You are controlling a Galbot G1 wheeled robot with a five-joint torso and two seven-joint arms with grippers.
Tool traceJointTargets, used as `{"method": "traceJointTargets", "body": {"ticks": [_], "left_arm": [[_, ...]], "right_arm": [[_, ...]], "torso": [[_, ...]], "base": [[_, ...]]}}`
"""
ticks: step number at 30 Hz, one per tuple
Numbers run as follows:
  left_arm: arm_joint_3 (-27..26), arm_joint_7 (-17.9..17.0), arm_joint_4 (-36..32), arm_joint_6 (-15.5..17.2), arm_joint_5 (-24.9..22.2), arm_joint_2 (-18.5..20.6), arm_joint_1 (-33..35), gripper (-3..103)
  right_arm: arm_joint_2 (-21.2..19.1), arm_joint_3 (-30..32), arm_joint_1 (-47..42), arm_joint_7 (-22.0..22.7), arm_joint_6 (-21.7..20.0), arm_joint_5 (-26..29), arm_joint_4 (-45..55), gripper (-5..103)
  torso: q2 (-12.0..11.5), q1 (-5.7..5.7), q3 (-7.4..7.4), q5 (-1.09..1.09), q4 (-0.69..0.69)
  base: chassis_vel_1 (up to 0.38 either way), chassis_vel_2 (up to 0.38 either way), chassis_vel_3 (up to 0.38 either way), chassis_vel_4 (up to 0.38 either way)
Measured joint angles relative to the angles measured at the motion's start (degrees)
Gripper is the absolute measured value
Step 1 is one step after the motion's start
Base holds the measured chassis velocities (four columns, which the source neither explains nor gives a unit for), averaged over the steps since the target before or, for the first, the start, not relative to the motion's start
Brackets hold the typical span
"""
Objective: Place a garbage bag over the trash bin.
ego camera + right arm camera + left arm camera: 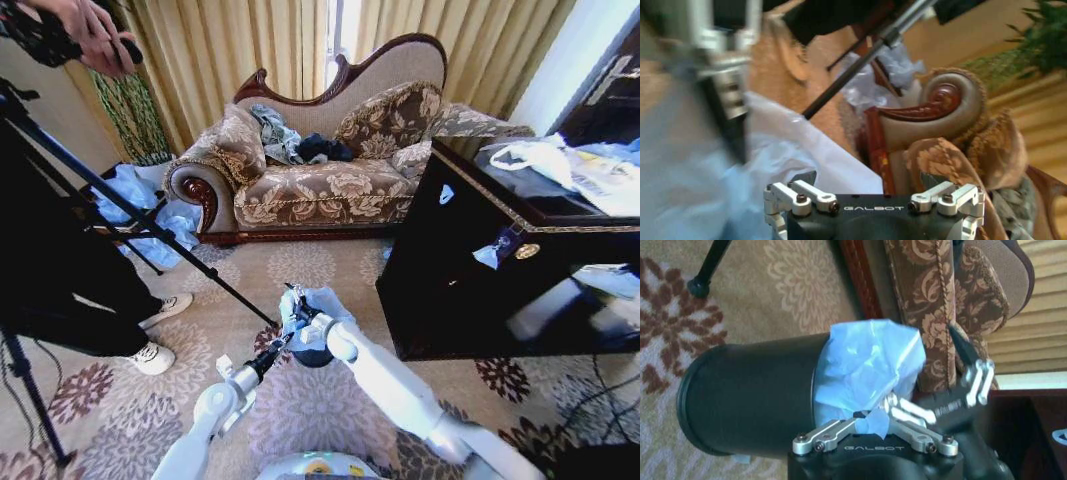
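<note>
Both of your arms meet low in the head view, over the patterned carpet point(330, 265) in front of the sofa point(320, 170). The trash bin point(750, 390) stands on that carpet between the two arms; from the head camera you see just a dark curve of it point(312, 356) under the plastic and the right arm. The garbage bag point(867, 367) is bunched over the bin's mouth on one side: in the left wrist view it drapes from the rim a little way down the black wall, while the rest of the wall is bare. From the head camera the bag point(312, 305) sits as a pale blue crumple on top of the bin. Your left tool point(870, 420) is pressed together on a fold of the bag at the bin's rim, its linkage drawn in around the blue film. Your right tool point(298, 308) is at the bag from the other side; in its own wrist view pale plastic point(720, 175) lies right before it, and it is spread, not pinching. The thin dark finger point(965, 347) of that right tool also shows past the bag in the left wrist view. A glossy black cabinet point(480, 280) stands to your right, well apart from the bin.
</note>
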Motion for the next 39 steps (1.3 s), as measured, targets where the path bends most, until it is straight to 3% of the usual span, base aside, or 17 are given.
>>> {"method": "traceJointTargets", "body": {"ticks": [3,13,16,19,29,33,34,39], "left_arm": [[0.1,0.0,0.9,-0.1,0.2,-0.2,-1.0,0],[0.3,-0.1,0.7,-0.2,0.5,-0.4,-1.1,0],[0.3,-0.1,0.5,-0.2,0.6,-0.5,-1.1,0],[0.3,-0.2,0.4,-0.3,0.6,-0.5,-1.2,0],[0.4,-0.2,0.1,-0.3,0.9,-1.0,-1.3,0],[0.7,-0.3,0.1,-0.4,0.9,-1.0,-1.5,0],[0.8,-0.3,0.0,-0.4,0.9,-1.0,-1.6,0],[1.0,-0.3,0.1,-0.4,1.2,-1.3,-1.6,0]], "right_arm": [[-4.1,0.0,-0.1,-2.4,-0.4,1.8,3.4,100],[-12.3,6.5,-4.3,-3.5,-1.8,6.7,10.3,100],[-17.4,8.8,-6.7,-4.0,-3.5,11.1,15.4,100],[-19.6,10.6,-8.4,-4.0,-4.0,13.2,18.1,100],[-23.4,15.9,-16.9,-3.1,-5.2,16.8,20.2,100],[-26.0,21.1,-23.1,-2.9,-8.1,23.4,22.9,100],[-27.6,23.8,-26.2,-2.3,-9.5,27.4,24.8,100],[-28.1,21.6,-25.8,-2.5,-10.8,30.1,26.6,100]], "torso": [[0.0,0.0,0.0,0.0,0.01],[0.0,0.0,0.0,0.01,0.0],[0.0,0.0,0.0,0.0,0.0],[0.0,0.0,0.0,0.0,-0.01],[0.0,0.0,0.0,0.02,0.0],[0.0,0.0,0.0,0.0,0.0],[0.0,0.0,0.0,-0.02,-0.01],[0.0,0.0,0.0,-0.02,0.01]], "base": [[0.0,0.0,0.0,0.0],[0.0,0.0,0.0,0.0],[0.0,0.0,0.0,0.0],[0.0,0.0,0.0,0.0],[0.0,0.0,0.0,0.0],[0.0,0.0,0.0,0.0],[0.0,0.0,0.0,0.0],[0.0,0.0,0.0,0.0]]}}
